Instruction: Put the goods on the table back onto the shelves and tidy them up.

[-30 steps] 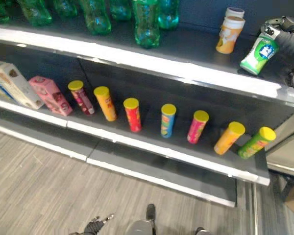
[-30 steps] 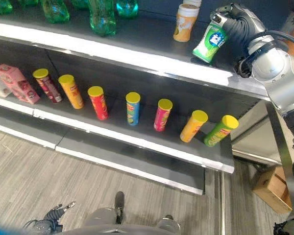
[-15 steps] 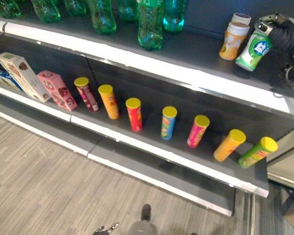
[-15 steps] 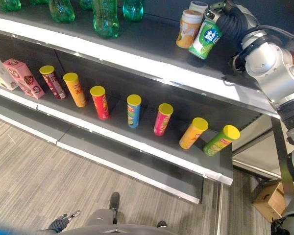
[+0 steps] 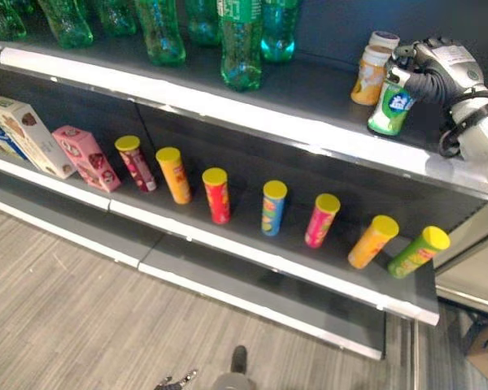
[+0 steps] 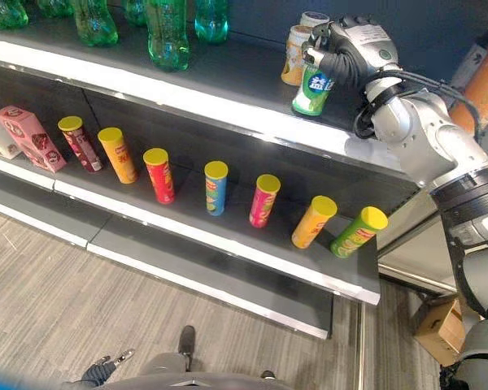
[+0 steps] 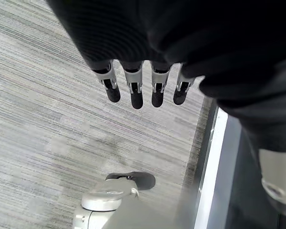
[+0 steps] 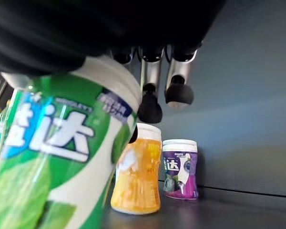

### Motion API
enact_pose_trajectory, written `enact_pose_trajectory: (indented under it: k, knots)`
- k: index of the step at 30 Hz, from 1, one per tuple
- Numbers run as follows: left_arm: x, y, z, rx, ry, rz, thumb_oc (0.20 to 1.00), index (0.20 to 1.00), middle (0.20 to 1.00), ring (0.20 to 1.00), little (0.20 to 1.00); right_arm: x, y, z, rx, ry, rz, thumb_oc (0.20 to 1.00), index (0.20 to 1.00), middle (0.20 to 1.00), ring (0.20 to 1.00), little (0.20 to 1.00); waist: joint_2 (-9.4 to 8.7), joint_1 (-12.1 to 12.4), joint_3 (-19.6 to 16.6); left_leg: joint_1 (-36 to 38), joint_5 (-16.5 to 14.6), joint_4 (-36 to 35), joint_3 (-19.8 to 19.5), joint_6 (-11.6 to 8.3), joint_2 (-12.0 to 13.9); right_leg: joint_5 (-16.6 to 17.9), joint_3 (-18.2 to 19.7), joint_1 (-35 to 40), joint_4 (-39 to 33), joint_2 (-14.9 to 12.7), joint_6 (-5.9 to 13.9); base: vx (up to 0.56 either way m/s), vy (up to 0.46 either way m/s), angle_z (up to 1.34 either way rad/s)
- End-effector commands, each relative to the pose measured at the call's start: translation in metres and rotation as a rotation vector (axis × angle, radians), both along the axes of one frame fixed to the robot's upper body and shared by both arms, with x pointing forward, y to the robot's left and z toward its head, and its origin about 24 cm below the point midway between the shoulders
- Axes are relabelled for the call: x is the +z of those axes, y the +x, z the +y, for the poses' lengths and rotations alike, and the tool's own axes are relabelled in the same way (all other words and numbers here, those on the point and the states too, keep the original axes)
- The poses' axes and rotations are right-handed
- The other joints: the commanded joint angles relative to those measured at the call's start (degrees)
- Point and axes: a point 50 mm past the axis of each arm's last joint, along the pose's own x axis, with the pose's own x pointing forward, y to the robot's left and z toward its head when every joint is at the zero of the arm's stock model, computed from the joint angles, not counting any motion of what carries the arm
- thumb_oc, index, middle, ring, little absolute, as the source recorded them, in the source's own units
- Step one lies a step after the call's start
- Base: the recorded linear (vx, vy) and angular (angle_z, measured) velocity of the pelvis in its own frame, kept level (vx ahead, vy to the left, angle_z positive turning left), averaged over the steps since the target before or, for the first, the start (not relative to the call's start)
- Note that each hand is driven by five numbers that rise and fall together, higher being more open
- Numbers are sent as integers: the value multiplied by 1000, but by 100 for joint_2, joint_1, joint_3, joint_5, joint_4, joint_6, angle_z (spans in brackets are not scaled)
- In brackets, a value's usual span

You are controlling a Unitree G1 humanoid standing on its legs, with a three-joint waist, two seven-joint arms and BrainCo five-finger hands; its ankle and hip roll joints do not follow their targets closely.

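A green-and-white gum bottle (image 6: 312, 89) is at the right end of the upper shelf (image 6: 228, 101), leaning slightly. My right hand (image 6: 350, 49) is shut on it from the right, fingers curled round its white cap. In the right wrist view the green bottle (image 8: 62, 152) looms close, with an orange bottle (image 8: 136, 176) and a purple bottle (image 8: 180, 169) standing just past it against the shelf's back wall. The orange bottle (image 6: 294, 57) is right next to the held one. My left hand (image 7: 133, 90) hangs low over the floor, fingers straight and holding nothing.
Several green soda bottles (image 5: 242, 41) stand on the upper shelf's left and middle. On the lower shelf (image 5: 252, 252) are several yellow-lidded chip cans (image 5: 272, 207) in a row, with pink and white boxes (image 5: 83, 158) at the left. A cardboard box (image 6: 443, 329) sits on the floor at the right.
My right hand has carried the green bottle leftward along the upper shelf, to beside the orange bottle. The head camera has shifted a little too.
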Motion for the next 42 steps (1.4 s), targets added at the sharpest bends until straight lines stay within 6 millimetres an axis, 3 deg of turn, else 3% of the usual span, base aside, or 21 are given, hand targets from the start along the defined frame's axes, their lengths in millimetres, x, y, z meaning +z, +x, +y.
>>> enact_pose_trajectory:
  k: [1,9,22,30,42]
  knots:
    - [7,23,8,-54,54,-43,1000,1000,1000,1000,1000,22,5,-4,-67,20,-119,200,200,200,200,200,-222,195,119,307,-1350,716,57,-295,205,-293,-52,-480,518,-299,59,-12,7,-3]
    - [6,22,6,-47,57,-39,1000,1000,1000,1000,1000,14,16,4,-93,26,-124,200,200,200,200,200,-210,277,145,304,-1329,675,19,-278,155,-277,-116,-473,534,-334,71,-2,2,2]
    - [5,22,5,-60,79,-23,1000,1000,1000,1000,1000,18,-2,22,-25,-36,-246,200,200,200,200,200,-199,226,98,364,-1385,639,0,-221,104,-258,-152,-457,574,-406,103,0,5,1]
    - [5,17,7,-62,83,-6,1000,1000,1000,1000,1000,11,-2,18,-33,-37,-222,200,200,200,200,200,-245,215,80,410,-1401,630,66,-221,127,-252,-102,-465,564,-389,95,0,0,0]
    - [5,16,7,-62,86,-4,1000,1000,1000,1000,1000,12,-6,28,15,-47,-226,200,200,200,200,200,-250,173,62,479,-1408,591,100,-232,161,-259,-54,-451,550,-366,86,0,0,0]
